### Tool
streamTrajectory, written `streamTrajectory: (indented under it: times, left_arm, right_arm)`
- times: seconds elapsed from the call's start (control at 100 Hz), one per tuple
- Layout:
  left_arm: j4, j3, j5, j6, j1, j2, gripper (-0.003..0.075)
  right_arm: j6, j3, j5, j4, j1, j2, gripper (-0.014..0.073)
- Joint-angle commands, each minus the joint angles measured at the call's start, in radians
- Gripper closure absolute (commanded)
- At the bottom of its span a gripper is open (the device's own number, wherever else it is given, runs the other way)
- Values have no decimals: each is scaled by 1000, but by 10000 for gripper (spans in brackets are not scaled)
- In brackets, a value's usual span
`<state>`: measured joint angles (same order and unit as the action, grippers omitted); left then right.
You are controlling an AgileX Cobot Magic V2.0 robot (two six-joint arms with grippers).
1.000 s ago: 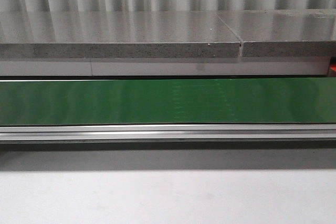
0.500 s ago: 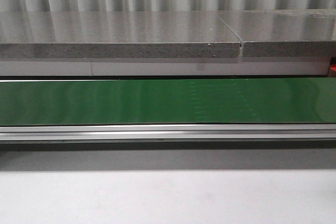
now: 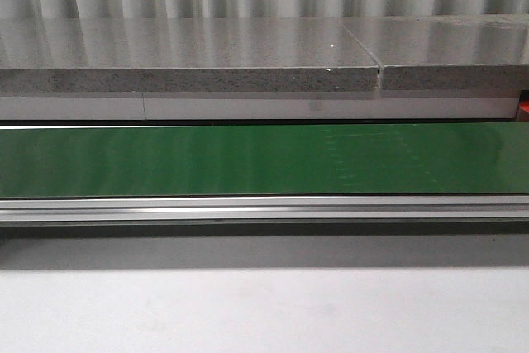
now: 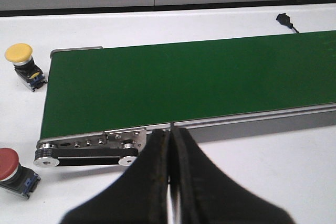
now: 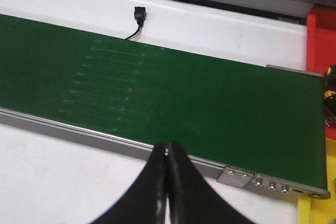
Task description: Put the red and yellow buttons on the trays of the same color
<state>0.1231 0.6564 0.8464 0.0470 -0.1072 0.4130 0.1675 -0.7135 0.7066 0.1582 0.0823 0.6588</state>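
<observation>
Both grippers are pressed closed on nothing: the left gripper [image 4: 170, 182] hangs over the near rail at one end of the green belt [image 4: 184, 82], the right gripper [image 5: 167, 182] over the other end. The yellow button [image 4: 21, 59] and red button [image 4: 13, 171] stand on the white table [image 4: 273, 171] just off the left end. The red tray [image 5: 321, 35] and yellow tray [image 5: 317, 211] (only slivers visible) lie beyond the right end. Shut fingers would knock a button over, and a mistimed belt grab could miss.
</observation>
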Motion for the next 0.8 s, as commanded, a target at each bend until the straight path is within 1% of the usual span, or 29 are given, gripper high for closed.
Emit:
streamTrajectory:
  times: [0.0,0.2,0.3,0.41,0.56,0.59,0.69,0.79]
  left_arm:
    - [10,25,-78,-2,-7,7,741]
    - [10,25,-88,-2,-7,7,741]
    - [10,25,-86,-2,-7,7,741]
    - [5,25,-88,-2,-7,9,741]
    - [-36,31,-86,-5,-7,24,741]
    - [-52,37,-86,-22,-7,34,741]
    - [-130,74,-88,-150,-7,93,741]
    - [-198,118,-78,-207,-7,172,740]
  right_arm:
    - [10,16,-59,0,0,-87,660]
    - [10,125,-33,0,0,-306,660]
    - [10,161,-7,1,0,-385,660]
    - [10,190,13,1,0,-434,660]
    - [10,198,27,2,0,-441,660]
    - [10,198,27,2,0,-441,660]
    - [10,198,27,2,0,-441,660]
    - [10,198,31,2,0,-441,660]
